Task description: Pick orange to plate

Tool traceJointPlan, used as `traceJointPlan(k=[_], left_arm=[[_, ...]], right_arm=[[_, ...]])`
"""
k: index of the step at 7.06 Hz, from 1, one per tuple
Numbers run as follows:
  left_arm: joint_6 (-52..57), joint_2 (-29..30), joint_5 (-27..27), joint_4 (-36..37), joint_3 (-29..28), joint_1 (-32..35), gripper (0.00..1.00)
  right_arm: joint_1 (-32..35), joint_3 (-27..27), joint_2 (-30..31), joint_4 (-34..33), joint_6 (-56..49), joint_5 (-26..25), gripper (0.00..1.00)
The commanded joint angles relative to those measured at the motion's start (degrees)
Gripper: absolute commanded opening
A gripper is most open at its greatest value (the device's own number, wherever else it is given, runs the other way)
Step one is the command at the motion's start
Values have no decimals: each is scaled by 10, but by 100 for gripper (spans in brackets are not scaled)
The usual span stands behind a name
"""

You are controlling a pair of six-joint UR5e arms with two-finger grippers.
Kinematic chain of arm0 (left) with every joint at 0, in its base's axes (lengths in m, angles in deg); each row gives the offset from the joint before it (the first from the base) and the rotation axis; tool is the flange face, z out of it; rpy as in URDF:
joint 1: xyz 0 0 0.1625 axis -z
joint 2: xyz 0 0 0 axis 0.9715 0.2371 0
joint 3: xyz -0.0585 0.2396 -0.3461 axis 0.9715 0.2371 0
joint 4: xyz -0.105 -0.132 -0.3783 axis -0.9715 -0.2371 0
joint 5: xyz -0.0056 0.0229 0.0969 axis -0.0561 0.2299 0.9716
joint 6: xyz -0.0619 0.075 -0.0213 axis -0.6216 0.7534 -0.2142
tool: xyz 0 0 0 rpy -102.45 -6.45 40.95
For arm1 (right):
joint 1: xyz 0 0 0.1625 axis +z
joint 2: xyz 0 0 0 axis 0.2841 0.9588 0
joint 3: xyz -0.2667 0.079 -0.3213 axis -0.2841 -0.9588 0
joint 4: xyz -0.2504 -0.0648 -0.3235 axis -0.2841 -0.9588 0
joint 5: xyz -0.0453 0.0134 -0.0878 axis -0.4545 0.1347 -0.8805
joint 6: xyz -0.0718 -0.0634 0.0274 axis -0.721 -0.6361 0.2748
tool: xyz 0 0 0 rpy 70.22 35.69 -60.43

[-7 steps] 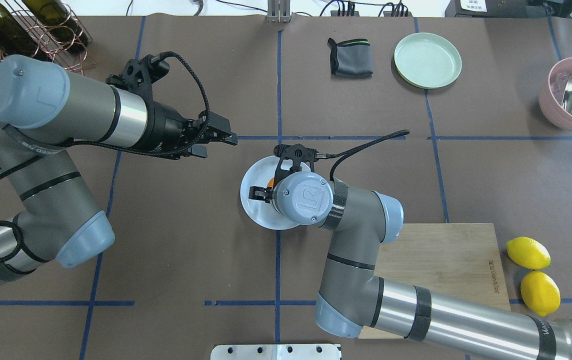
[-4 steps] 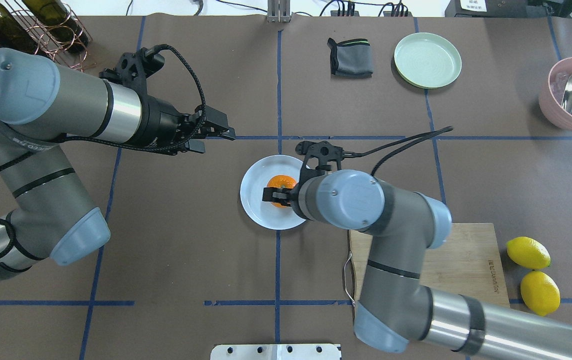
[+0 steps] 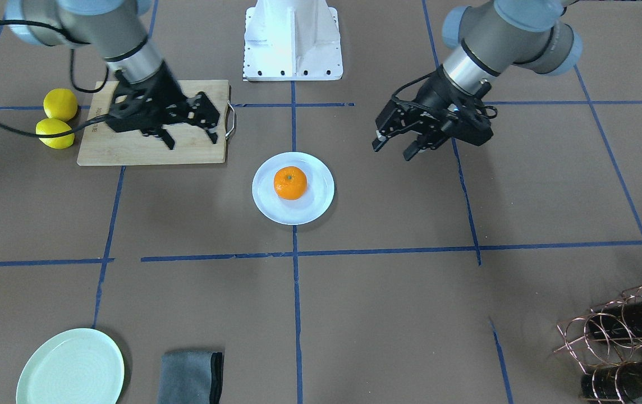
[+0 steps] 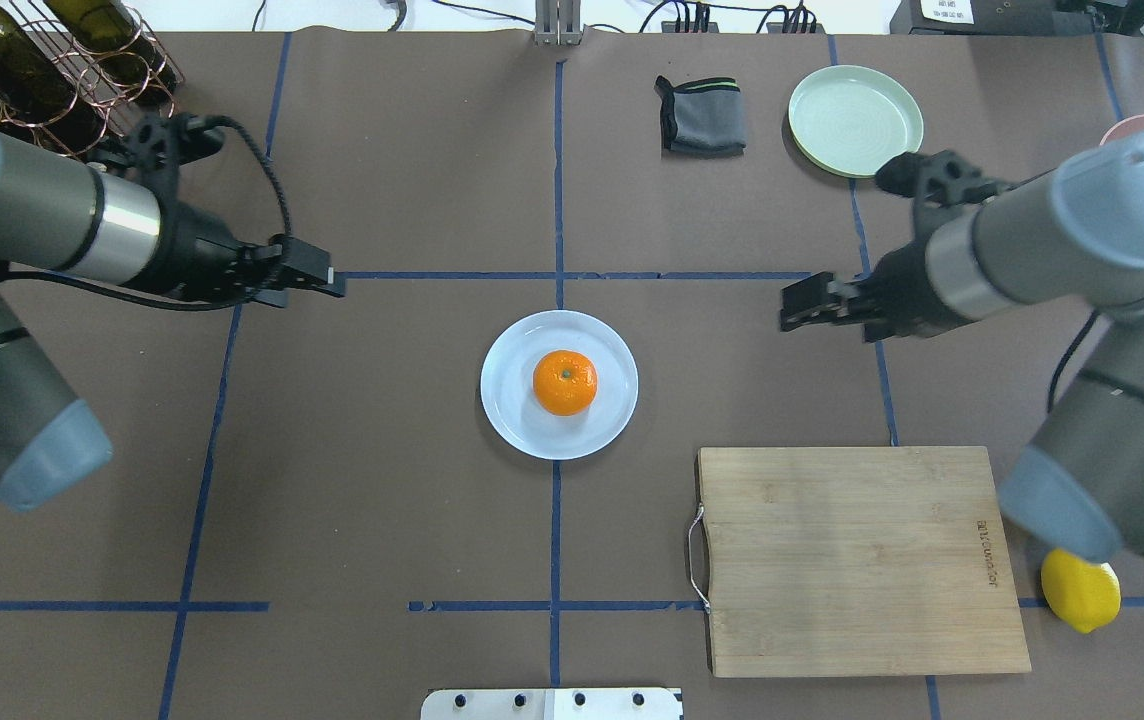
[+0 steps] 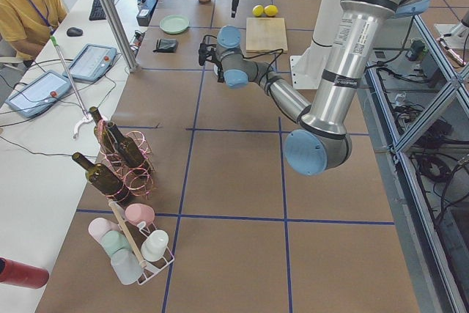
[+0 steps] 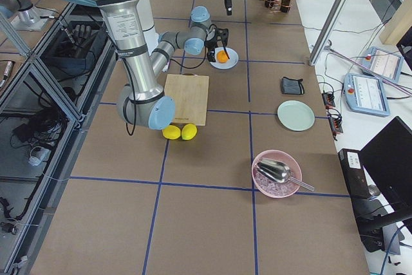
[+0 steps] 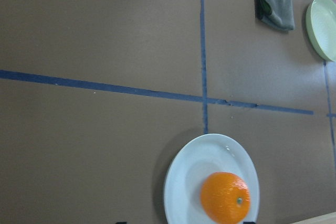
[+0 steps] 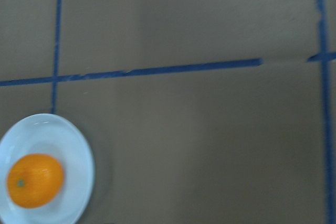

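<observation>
The orange (image 4: 564,382) sits in the middle of the white plate (image 4: 512,410) at the table's centre, with nothing touching it. My right gripper (image 4: 785,307) hangs open well to the plate's right, fingers pointing toward it. My left gripper (image 4: 332,283) hangs open to the plate's upper left. In the front-facing view the orange (image 3: 290,183) rests on the plate (image 3: 315,202), and both the left gripper (image 3: 393,150) and the right gripper (image 3: 192,139) show spread fingers holding nothing. Both wrist views look down on the orange (image 7: 226,198) (image 8: 34,180) from a distance.
A wooden cutting board (image 4: 852,560) lies at the front right, with a lemon (image 4: 1080,592) beside it. At the back are a mint-green plate (image 4: 855,120), a folded grey cloth (image 4: 700,115) and a wire rack of wine bottles (image 4: 52,60).
The right gripper rose from the plate and drew far back to the right. The left arm pulled back to the left. The orange stays on the plate.
</observation>
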Motion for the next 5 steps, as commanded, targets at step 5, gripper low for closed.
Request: traceJointPlan(k=[5], left_arm=[[746,-169,-133,177,-76,389,78]], right_arm=[[413,-165,114,-184,-788,127,100]])
